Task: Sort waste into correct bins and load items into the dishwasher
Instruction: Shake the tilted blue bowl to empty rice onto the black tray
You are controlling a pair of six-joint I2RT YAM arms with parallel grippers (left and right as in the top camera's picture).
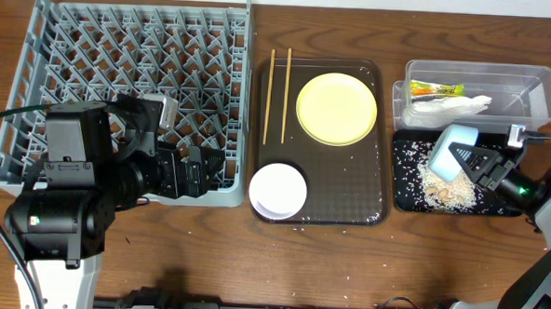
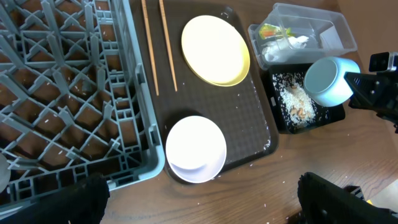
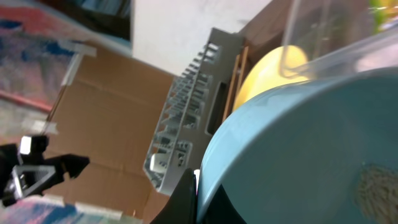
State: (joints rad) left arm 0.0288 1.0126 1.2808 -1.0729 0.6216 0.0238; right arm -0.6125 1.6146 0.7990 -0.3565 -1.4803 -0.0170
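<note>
I have a dark brown serving tray (image 1: 341, 181) lying flat on the wooden table (image 1: 252, 261). It is rectangular, with rounded corners and a low raised rim. The table's brown grain shows on every side of the tray. Far beyond the tray's left side, my right wrist camera picks up brown cardboard (image 3: 106, 118) standing off the table. A white wall (image 3: 186, 25) rises above it.
</note>
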